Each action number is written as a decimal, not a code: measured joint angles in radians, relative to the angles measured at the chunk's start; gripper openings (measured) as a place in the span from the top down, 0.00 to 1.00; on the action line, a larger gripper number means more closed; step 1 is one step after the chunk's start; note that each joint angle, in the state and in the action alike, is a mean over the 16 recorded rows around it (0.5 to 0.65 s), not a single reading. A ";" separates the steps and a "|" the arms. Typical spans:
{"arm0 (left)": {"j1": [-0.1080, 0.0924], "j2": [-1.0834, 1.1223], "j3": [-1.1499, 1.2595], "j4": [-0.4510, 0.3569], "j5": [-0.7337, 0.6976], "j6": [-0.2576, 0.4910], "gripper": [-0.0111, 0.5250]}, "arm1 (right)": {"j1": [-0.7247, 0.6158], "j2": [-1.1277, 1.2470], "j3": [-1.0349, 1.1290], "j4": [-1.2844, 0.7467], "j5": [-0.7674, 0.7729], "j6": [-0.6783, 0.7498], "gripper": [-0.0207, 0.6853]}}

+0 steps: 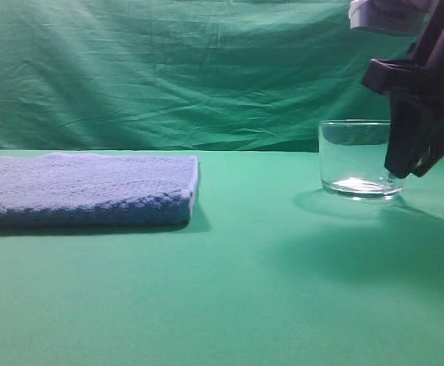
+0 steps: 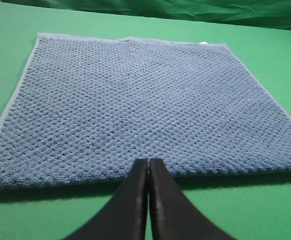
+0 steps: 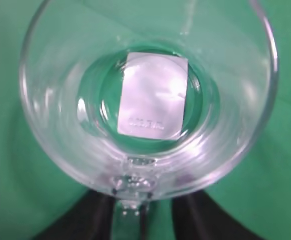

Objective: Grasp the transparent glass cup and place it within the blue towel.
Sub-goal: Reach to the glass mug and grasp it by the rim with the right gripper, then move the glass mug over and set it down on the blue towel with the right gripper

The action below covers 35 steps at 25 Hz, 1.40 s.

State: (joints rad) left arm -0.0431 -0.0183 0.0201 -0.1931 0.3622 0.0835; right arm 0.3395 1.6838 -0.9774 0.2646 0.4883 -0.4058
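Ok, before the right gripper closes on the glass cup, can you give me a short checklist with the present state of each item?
1. transparent glass cup upright on the table: ok.
2. Cup looks empty: ok.
3. Handle between the right gripper fingers: ok.
4. Right gripper open: ok.
5. blue towel top free of objects: ok.
6. left gripper shut, off the towel: ok.

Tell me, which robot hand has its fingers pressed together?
The left gripper by the blue towel; the right gripper's fingers straddle the glass cup's handle.
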 joint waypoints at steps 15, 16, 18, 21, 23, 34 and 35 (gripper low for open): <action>0.000 0.000 0.000 0.000 0.000 0.000 0.98 | 0.278 0.235 -0.557 -0.006 0.119 -0.021 0.83; 0.000 0.000 0.000 0.000 0.000 0.000 0.98 | 0.298 0.269 -0.600 -0.006 0.122 -0.024 0.83; 0.000 0.000 0.000 0.000 0.000 0.000 0.98 | 0.333 0.339 -0.683 -0.006 0.128 -0.030 0.83; 0.000 0.000 0.000 0.000 0.000 0.000 0.98 | 0.376 0.441 -0.793 -0.007 0.135 -0.040 0.83; 0.000 0.000 0.000 0.000 0.000 0.000 0.98 | 0.396 0.502 -0.854 -0.007 0.137 -0.046 0.83; 0.000 0.000 0.000 0.000 0.000 0.000 0.98 | 0.433 0.641 -0.996 -0.013 0.197 -0.050 0.56; 0.000 0.000 0.000 0.000 0.000 0.000 0.98 | 0.434 0.637 -0.998 -0.014 0.212 -0.047 0.53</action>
State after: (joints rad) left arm -0.0431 -0.0183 0.0201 -0.1931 0.3622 0.0835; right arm 0.7731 2.3206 -1.9750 0.2508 0.7007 -0.4527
